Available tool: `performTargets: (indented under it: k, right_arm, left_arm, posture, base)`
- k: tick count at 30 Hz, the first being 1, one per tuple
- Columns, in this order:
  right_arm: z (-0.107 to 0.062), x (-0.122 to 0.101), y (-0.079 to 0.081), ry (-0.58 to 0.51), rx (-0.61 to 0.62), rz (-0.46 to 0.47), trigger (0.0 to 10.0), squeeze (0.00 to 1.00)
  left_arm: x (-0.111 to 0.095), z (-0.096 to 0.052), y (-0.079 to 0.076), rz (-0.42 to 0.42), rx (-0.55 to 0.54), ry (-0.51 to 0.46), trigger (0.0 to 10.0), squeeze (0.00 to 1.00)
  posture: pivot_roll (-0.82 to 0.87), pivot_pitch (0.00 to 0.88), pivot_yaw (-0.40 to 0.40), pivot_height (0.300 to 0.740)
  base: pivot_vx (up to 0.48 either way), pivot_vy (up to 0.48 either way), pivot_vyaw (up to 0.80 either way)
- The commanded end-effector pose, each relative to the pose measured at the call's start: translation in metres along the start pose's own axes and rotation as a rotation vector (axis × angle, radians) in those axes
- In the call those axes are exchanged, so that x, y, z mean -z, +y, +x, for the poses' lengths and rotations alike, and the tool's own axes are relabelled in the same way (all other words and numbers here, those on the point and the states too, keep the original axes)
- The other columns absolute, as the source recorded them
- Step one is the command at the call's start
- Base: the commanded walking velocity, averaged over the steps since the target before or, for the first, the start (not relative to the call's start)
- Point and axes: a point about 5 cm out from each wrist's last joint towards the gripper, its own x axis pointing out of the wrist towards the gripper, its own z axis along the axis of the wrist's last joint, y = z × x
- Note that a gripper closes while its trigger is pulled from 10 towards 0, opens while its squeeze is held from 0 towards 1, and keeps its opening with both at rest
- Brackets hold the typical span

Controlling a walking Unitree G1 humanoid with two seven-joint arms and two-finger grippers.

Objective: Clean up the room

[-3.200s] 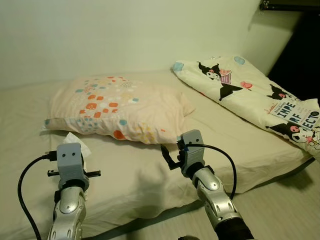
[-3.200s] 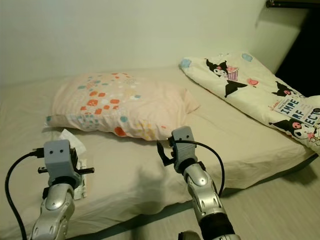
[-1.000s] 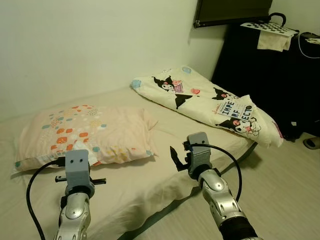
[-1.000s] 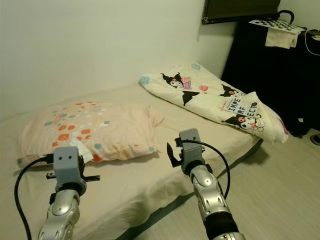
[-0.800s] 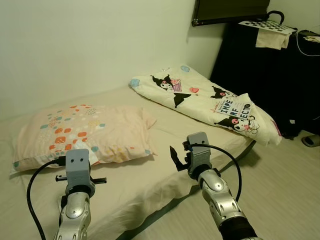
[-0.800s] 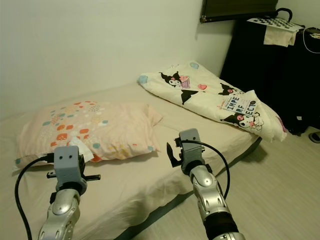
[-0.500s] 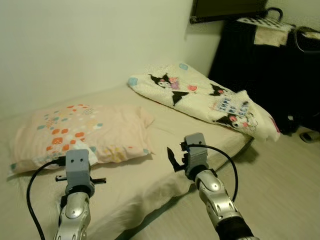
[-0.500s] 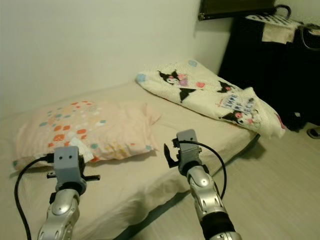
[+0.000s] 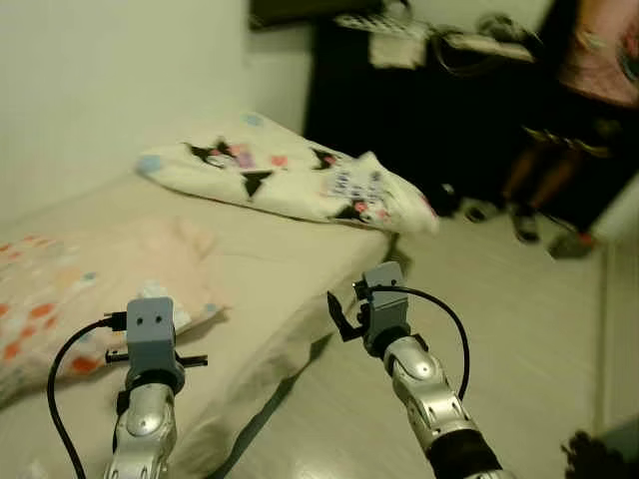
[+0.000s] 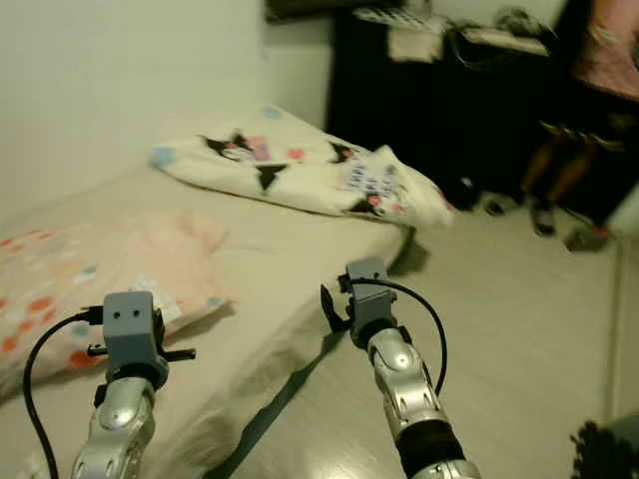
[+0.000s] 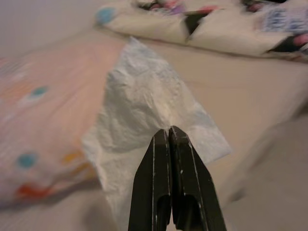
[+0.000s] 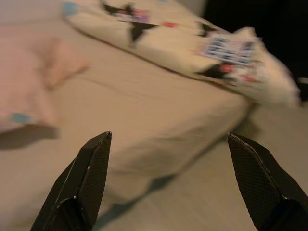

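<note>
In the left eye view, a low beige mattress bed (image 9: 270, 259) runs along the pale wall. A peach pillow with orange and teal dots (image 9: 70, 289) lies at its near left, cut off by the frame edge; a rolled cream quilt with black cartoon figures (image 9: 290, 185) lies crosswise at the far end. The picture is blurred. At far right a person's legs (image 9: 544, 170) stand before dark furniture (image 9: 419, 90), the upper body cropped.

In the right eye view, the left pincer (image 10: 150, 319) is mostly hidden behind its grey wrist box.

In the left wrist view, the left pincer is clamped tight on a crumpled white tissue (image 11: 149, 115), which fans out away from the fingertips over the pillow.

In the right wrist view, the right pincer (image 12: 168, 139) is spread wide and empty above the mattress edge.
</note>
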Motion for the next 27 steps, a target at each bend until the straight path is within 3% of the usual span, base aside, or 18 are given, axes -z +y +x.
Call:
performTargets:
  k: [1, 17, 22, 27]
  right_arm:
    - [0.001, -0.001, 0.001, 0.001, -0.007, 0.007, 10.0, 0.0]
    - [0.002, 0.0, -0.002, 0.026, 0.002, -0.026, 10.0, 0.0]
    - [-0.002, 0.003, -0.01, 0.009, 0.059, -0.004, 10.0, 0.0]
    - [-0.014, 0.005, -0.016, -0.028, 0.106, 0.037, 10.0, 0.0]
  left_arm:
    - [0.007, -0.004, 0.003, 0.017, -0.007, 0.023, 10.0, 0.0]
    - [0.012, -0.007, 0.0, 0.015, -0.001, 0.038, 10.0, 0.0]
    - [0.011, -0.009, -0.008, 0.036, 0.06, 0.032, 10.0, 0.0]
    - [0.007, -0.011, -0.012, -0.02, 0.103, 0.009, 10.0, 0.0]
  posture:
    - [-0.01, 0.087, -0.085, 0.74]
    - [-0.01, 0.078, -0.097, 0.74]
    - [-0.01, 0.072, -0.082, 0.74]
    - [-0.02, 0.063, -0.039, 0.74]
  base:
    - [0.0, 0.0, -0.8]
    - [0.0, 0.0, -0.8]
    - [0.0, 0.0, -0.8]
    - [0.0, 0.0, -0.8]
